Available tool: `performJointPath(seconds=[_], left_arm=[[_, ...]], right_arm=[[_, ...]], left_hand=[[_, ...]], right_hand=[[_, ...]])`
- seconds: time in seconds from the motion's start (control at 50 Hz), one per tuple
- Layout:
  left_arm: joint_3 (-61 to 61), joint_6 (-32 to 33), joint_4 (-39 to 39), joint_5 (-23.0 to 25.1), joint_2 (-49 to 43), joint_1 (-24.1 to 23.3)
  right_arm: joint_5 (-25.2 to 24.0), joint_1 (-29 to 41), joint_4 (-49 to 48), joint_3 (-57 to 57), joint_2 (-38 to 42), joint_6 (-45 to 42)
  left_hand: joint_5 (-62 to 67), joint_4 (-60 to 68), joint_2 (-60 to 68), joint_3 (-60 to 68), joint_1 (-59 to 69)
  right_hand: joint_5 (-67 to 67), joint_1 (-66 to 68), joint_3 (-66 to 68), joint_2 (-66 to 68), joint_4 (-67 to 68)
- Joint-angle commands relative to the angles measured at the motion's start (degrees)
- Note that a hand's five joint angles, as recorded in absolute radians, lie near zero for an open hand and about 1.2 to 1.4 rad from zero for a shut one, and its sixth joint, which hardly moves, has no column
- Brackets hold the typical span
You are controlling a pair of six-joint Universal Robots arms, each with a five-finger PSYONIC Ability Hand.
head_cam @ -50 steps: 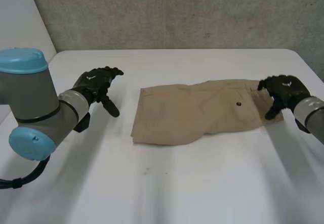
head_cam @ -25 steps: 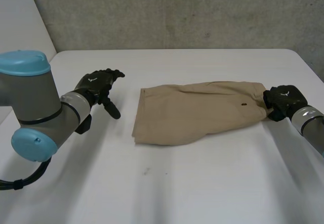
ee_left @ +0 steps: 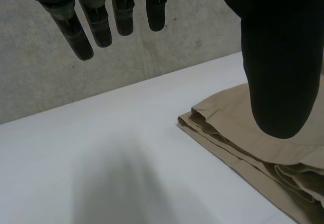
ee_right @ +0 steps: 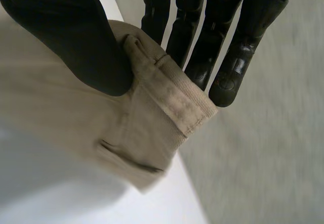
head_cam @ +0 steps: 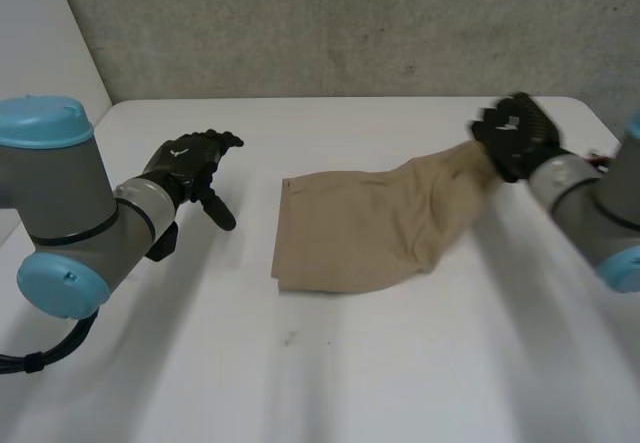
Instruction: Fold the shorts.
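Tan shorts [head_cam: 360, 228] lie in the middle of the white table [head_cam: 330, 383]. Their right end, the waistband [ee_right: 172, 100], is lifted off the table. My right hand [head_cam: 515, 133] is shut on that waistband, pinching it between thumb and fingers. From the hand the cloth hangs in a slope down to the part still resting flat. My left hand [head_cam: 190, 168] hovers open over the table to the left of the shorts, apart from them. In its wrist view the shorts' stacked leg hems [ee_left: 238, 138] lie past its thumb [ee_left: 281, 57].
A grey concrete wall [head_cam: 340, 23] runs behind the table's far edge. Bare table surface lies in front of the shorts and on both sides.
My right hand closed on the waistband at the shorts' right end and raised it up and toward the back, dragging the cloth slightly right. The left hand stayed where it was.
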Motion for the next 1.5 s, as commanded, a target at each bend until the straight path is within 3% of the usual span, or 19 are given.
performJointPath(seconds=[0.02, 0.16, 0.26, 0.34, 0.4, 0.5, 0.58, 0.72, 0.82, 0.92, 1.08, 1.26, 1.38, 1.46, 1.5], left_arm=[[0.0, 0.0, 0.0, -0.1, 0.2, 0.0], [0.0, 0.0, 0.0, -0.9, 0.2, -0.1], [0.1, 0.0, 0.1, -0.9, 0.3, 0.0], [0.3, 0.0, 0.1, -0.9, 0.4, 0.2], [0.8, 0.2, 0.2, -0.9, 0.4, 0.3], [2.3, 0.2, 1.0, -1.2, 0.4, -0.3], [4.8, -0.4, 1.7, -1.5, 0.0, -2.3], [10.5, -1.8, 1.7, -4.2, -5.6, -9.2], [15.3, -2.0, 0.6, -10.0, -13.0, -14.1], [17.9, -1.8, -2.5, -15.7, -18.6, -15.7], [19.1, -1.2, -8.6, -16.3, -21.8, -15.7], [18.1, -1.2, -10.0, -16.1, -14.6, -15.6], [14.6, -1.2, -10.1, -16.1, -4.5, -15.1], [12.1, -1.2, -10.1, -16.0, 4.1, -13.1], [11.0, -1.3, -10.1, -15.9, 9.2, -10.4]], right_arm=[[-2.0, 17.1, -0.6, -2.4, 3.4, -10.0], [-6.7, 26.2, -0.1, -1.7, 9.5, -11.9], [-7.4, 26.8, 0.1, 0.0, 9.9, -11.1], [-6.9, 26.6, -0.7, 0.5, 6.6, -6.0], [-6.5, 26.2, -0.9, 0.2, 3.1, 3.4], [-3.1, 20.9, -1.4, -1.4, -2.5, 28.2], [0.2, 18.6, -0.7, -4.9, -1.3, 38.9], [3.6, 16.8, 8.4, -13.6, 6.0, 40.1], [3.4, 16.5, 18.1, -21.6, 14.6, 40.3], [3.7, 15.9, 22.9, -24.8, 19.7, 39.8], [4.0, 14.3, 24.5, -24.4, 21.7, 38.4], [4.0, 14.2, 24.7, -21.4, 15.6, 33.8], [4.2, 13.0, 23.3, -15.8, 3.1, 34.5], [9.4, 11.7, 18.4, -11.9, -5.7, 37.3], [14.5, 10.2, 15.5, -9.7, -10.6, 39.7]], left_hand=[[-2.7, -1.8, -1.7, -2.3, -1.6], [-2.7, -1.8, -1.7, -2.3, -1.6], [-2.7, -1.8, -1.7, -2.3, -1.6], [-2.7, -1.8, -1.7, -2.3, -1.6], [-2.7, -1.8, -1.7, -2.3, -1.6], [-2.7, -1.8, -1.7, -2.3, -1.6], [-2.5, -1.6, -1.4, -2.0, -1.4], [-2.5, -1.6, -1.4, -2.0, -1.4], [-2.7, -1.7, -1.6, -2.2, -1.6], [-2.7, -1.8, -1.7, -2.3, -1.6], [-2.7, -1.8, -1.7, -2.3, -1.6], [-2.7, -1.8, -1.7, -2.3, -1.6], [-2.7, -1.8, -1.7, -2.3, -1.6], [-2.7, -1.8, -1.7, -2.3, -1.6], [-2.7, -1.8, -1.7, -2.3, -1.6]], right_hand=[[17.1, 25.6, 13.4, 12.4, 11.8], [17.1, 25.6, 13.4, 12.4, 11.8], [-36.5, -28.1, -40.3, -41.3, -41.8], [-52.9, -44.4, -56.6, -57.6, -58.2], [-52.9, -44.4, -56.6, -57.6, -58.2], [-52.9, -44.4, -56.6, -57.6, -58.2], [-52.9, -44.4, -56.6, -57.6, -58.2], [-52.9, -44.4, -56.6, -57.6, -58.2], [-52.9, -44.4, -56.6, -57.6, -58.2], [-52.9, -44.4, -56.6, -57.6, -58.2], [-52.9, -44.4, -56.6, -57.6, -58.2], [-52.9, -44.4, -56.6, -57.6, -58.2], [-52.9, -44.4, -56.6, -57.6, -58.2], [-52.9, -44.4, -56.6, -57.6, -58.2], [-52.9, -44.4, -56.6, -57.6, -58.2]])
